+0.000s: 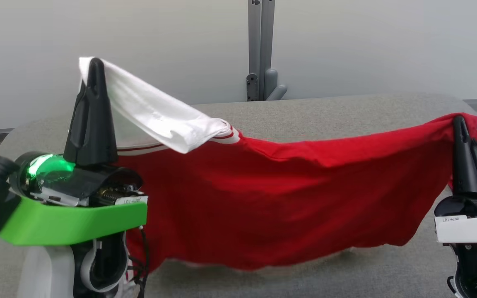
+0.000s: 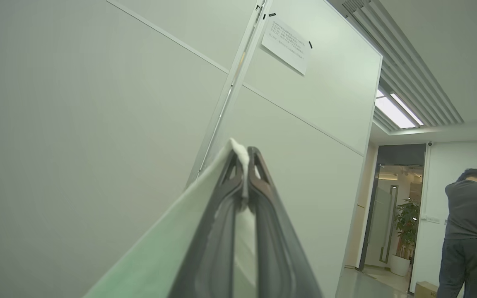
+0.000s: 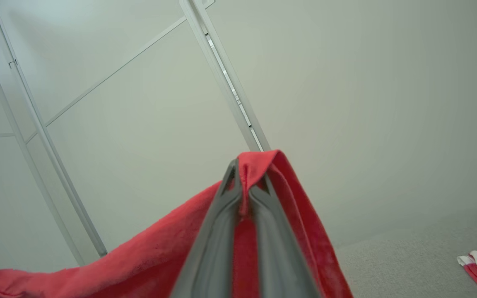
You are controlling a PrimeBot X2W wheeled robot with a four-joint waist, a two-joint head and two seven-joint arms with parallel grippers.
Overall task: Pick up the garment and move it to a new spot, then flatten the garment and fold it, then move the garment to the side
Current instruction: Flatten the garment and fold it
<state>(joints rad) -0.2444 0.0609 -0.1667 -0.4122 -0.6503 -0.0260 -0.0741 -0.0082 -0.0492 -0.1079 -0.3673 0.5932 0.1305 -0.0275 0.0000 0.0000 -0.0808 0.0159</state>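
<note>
The left gripper (image 1: pixel 95 68), at the left of the head view, is pinched closed on the white end of a red garment (image 1: pixel 263 194), holding it high against the pale wall (image 1: pixel 367 45). At the right edge of the frame the right gripper (image 1: pixel 460 122) is clamped on a red edge of the same garment, lower in the picture. Between them the cloth hangs in a sagging span across the centre, over the grey table (image 1: pixel 325 109); whether its hem touches is unclear. A grey post (image 1: pixel 260 45) rises at upper centre. In the left wrist view a person (image 2: pixel 470 231) stands at lower right, near a potted plant (image 2: pixel 406 217); a paper notice (image 2: pixel 285 44) is taped near the top.
</note>
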